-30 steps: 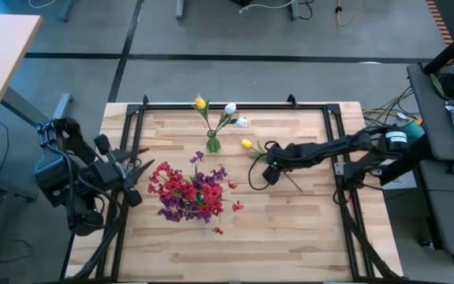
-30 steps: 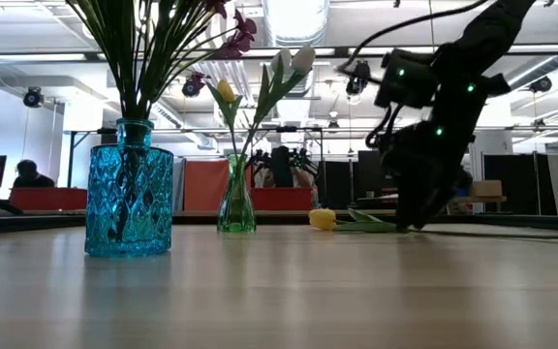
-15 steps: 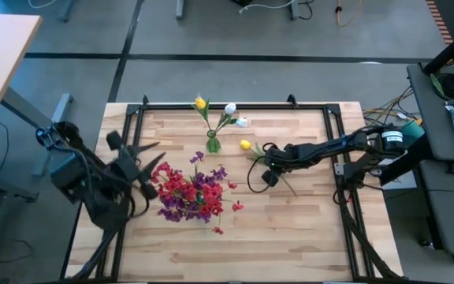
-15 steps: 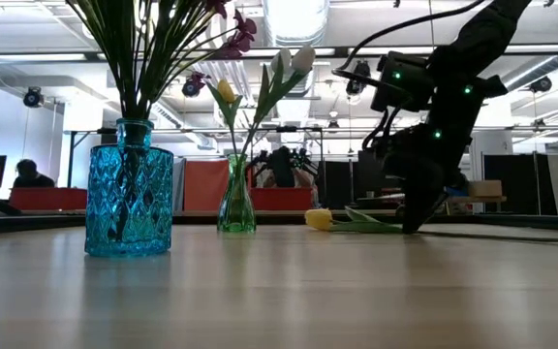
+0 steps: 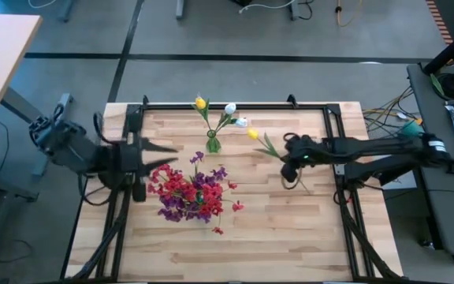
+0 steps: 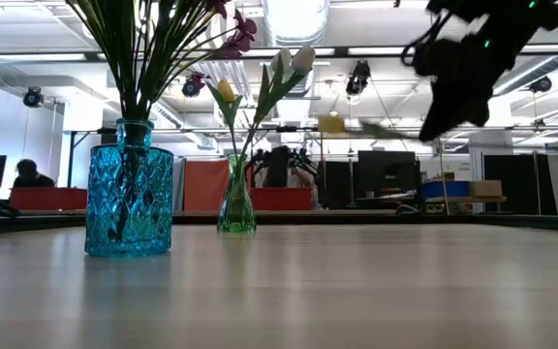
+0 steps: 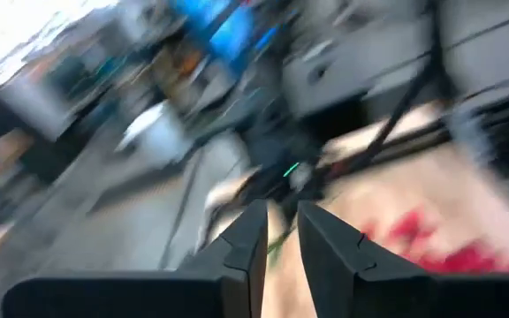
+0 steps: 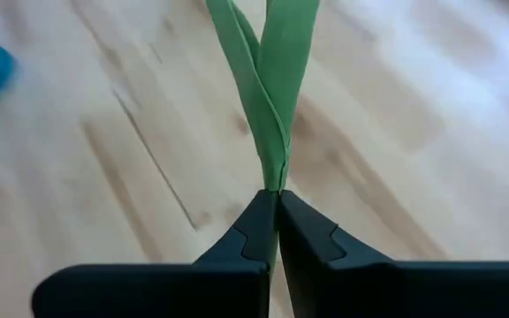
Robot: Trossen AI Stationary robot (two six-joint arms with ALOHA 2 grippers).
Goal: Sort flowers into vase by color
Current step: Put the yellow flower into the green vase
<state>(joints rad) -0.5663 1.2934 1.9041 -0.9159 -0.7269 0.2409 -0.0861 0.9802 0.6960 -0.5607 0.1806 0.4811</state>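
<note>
The yellow flower [image 5: 252,134] hangs in the air right of the small green vase [image 5: 212,144], with my right gripper [image 5: 288,166] shut on its green stem. In the low view its bud [image 6: 332,123] sits high above the tabletop. The green vase holds a yellow bud [image 5: 201,103] and white buds [image 5: 230,108]. The blue vase [image 6: 129,202] holds red and purple flowers [image 5: 189,189]. My left gripper [image 5: 162,150] hovers just left of that bunch, its fingers a narrow gap apart with nothing between them. My right gripper pinches the yellow flower's stem [image 8: 275,172] between its two fingertips, where two long leaves part. The fingers lie across the stem. The flower is lifted clear of the table, and its bud [image 5: 252,134] points toward the far left.
A black frame [image 5: 235,105] runs round the wooden tabletop. Bare wood lies along the near edge [image 5: 235,252] and on the right half. Red blooms stick out on the right of the bunch.
My right gripper has risen from the table and gone a little toward the right edge, taking the yellow flower with it. The flower lay on the wood before and now hangs clear. My left gripper has swung toward the far edge and the right, nearer the red bunch.
</note>
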